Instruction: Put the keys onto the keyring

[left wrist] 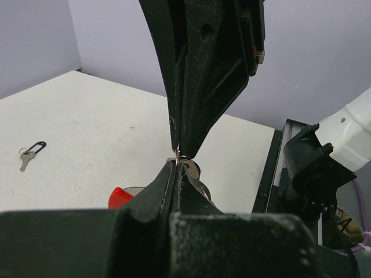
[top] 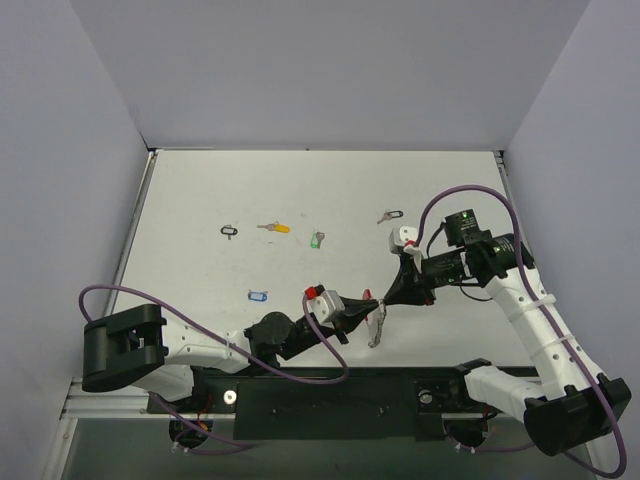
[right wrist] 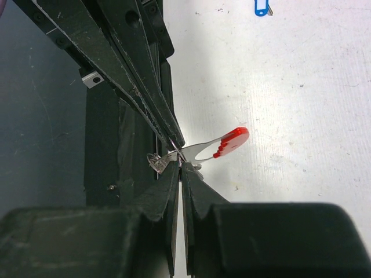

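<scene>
Clamping red-tabbed silver metal keyring [right wrist: 223, 145] in left fingers [left wrist: 153, 194] and right fingers [right wrist: 159, 200] alike; early going, judging by five small tagged silver keys [top: 273, 227] loose on white worktop [top: 200, 190].

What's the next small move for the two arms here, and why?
Probably hold with the left gripper and twist the right gripper slightly, working the silver key along the keyring. Both grippers are shut tip to tip on its metal ring, with that key right at the pinch.

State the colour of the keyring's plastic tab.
Red. The keyring shows best in the right wrist view.
</scene>
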Available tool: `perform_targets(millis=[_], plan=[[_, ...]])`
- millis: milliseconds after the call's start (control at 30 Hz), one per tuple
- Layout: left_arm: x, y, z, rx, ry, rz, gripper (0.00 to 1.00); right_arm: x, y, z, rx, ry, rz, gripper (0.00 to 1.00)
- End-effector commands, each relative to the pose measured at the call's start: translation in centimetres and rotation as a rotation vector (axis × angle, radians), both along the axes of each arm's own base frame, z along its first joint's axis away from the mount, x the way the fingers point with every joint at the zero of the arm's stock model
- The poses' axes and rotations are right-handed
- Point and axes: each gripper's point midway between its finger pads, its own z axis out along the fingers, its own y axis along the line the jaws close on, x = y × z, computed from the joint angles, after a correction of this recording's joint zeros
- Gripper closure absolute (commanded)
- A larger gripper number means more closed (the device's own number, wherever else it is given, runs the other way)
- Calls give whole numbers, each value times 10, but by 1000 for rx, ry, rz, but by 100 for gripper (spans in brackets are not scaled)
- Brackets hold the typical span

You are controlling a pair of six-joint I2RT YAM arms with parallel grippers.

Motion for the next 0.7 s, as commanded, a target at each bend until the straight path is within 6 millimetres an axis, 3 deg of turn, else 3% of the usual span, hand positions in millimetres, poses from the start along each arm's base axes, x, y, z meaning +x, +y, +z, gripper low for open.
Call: perform_targets(millis=[0,667], plan=[[-5,1,21,-88,-5,-16,100,5,4,2,29,21,-21,100],[-4,13,26,-135,-7,-3,100,18,5,-3,39,71,-101,100]])
